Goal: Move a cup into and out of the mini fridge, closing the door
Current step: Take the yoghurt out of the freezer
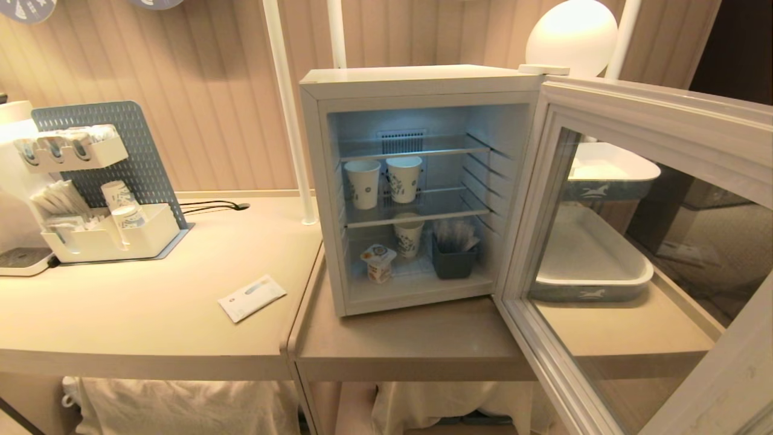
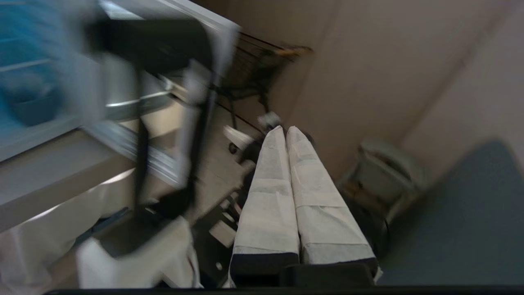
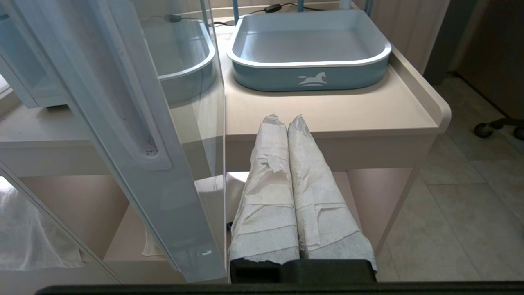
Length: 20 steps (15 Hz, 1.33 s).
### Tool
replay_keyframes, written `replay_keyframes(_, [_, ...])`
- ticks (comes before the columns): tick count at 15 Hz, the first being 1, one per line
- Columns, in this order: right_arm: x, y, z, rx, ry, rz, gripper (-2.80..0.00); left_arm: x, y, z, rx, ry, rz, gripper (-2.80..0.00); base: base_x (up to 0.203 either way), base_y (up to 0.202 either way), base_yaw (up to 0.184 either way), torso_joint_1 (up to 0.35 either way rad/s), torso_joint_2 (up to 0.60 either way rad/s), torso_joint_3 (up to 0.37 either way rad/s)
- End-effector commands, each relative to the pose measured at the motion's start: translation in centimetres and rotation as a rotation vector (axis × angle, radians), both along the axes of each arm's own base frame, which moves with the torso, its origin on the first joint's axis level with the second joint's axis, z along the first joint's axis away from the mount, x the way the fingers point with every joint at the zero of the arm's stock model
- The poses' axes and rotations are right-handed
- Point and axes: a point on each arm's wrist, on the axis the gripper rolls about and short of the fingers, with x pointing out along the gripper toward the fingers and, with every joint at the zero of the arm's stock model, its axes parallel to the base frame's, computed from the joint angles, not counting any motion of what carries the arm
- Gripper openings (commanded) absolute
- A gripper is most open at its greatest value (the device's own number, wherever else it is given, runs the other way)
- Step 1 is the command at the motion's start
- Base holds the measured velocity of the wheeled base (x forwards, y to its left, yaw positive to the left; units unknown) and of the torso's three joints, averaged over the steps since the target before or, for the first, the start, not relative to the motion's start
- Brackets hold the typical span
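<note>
With the door (image 1: 634,254) swung wide and the cup (image 1: 378,262) leaning on the mini fridge (image 1: 423,81) floor, both grippers (image 2: 285,130) (image 3: 283,119) have jaws clenched and empty; the working arm should part them before reaching in, clear of the paper cup (image 1: 409,237).

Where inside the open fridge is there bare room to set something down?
Inside the mini fridge, the top wire shelf is bare. The middle shelf is free right of the two paper cups. The floor is crowded: the cup, another paper cup and a dark bin.
</note>
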Motion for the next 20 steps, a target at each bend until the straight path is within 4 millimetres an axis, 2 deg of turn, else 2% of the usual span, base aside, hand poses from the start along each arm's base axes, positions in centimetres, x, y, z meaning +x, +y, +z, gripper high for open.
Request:
replay_keyframes(1, [0.0,0.0,0.0,0.0,0.0,0.001,-2.8,-8.3,-1.6,-4.8,0.086,-0.135,-0.103,-2.8,0.0,0.0,0.0,0.0,0.0,0.0])
replay_keyframes(3, [0.0,0.0,0.0,0.0,0.002,0.001,-2.8,-12.9,-1.6,-5.5,0.073,-0.12,-0.169,-2.8,0.0,0.0,0.0,0.0,0.0,0.0])
replay_keyframes(4, [0.0,0.0,0.0,0.0,0.002,0.001,-2.8,-15.3,-0.3,-6.0,0.061,-0.106,-0.229,-2.8,0.0,0.0,0.0,0.0,0.0,0.0])
replay_keyframes(5, [0.0,0.0,0.0,0.0,0.002,0.001,-2.8,-16.2,0.2,-6.2,0.059,-0.103,-0.252,-2.8,0.0,0.0,0.0,0.0,0.0,0.0])
replay_keyframes(6, [0.0,0.0,0.0,0.0,0.002,0.001,-2.8,-16.3,1.0,-6.4,0.039,-0.065,-0.273,-2.8,0.0,0.0,0.0,0.0,0.0,0.0])
replay_keyframes(9, [0.0,0.0,0.0,0.0,0.002,0.001,-2.8,-17.0,5.8,-6.4,-0.011,0.047,-0.406,-2.8,0.0,0.0,0.0,0.0,0.0,0.0])
replay_keyframes(11, [0.0,0.0,0.0,0.0,0.002,-0.001,-2.8,-16.8,6.0,-6.4,-0.058,0.165,-0.413,-2.8,0.0,0.0,0.0,0.0,0.0,0.0])
replay_keyframes(13, [0.0,0.0,0.0,0.0,0.002,-0.001,-2.8,-16.9,6.6,-6.4,-0.067,0.19,-0.431,-2.8,0.0,0.0,0.0,0.0,0.0,0.0])
replay_keyframes(15, [0.0,0.0,0.0,0.0,0.002,0.001,-2.8,-17.9,9.7,-6.3,-0.035,0.126,-0.518,-2.8,0.0,0.0,0.0,0.0,0.0,0.0])
replay_keyframes(18, [0.0,0.0,0.0,0.0,0.002,0.001,-2.8,-16.9,11.3,-8.4,-0.05,0.181,-0.56,-2.8,0.0,0.0,0.0,0.0,0.0,0.0])
replay_keyframes(20, [0.0,0.0,0.0,0.0,0.002,0.001,-2.8,-16.7,11.8,-11.2,-0.049,0.183,-0.574,-2.8,0.0,0.0,0.0,0.0,0.0,0.0])
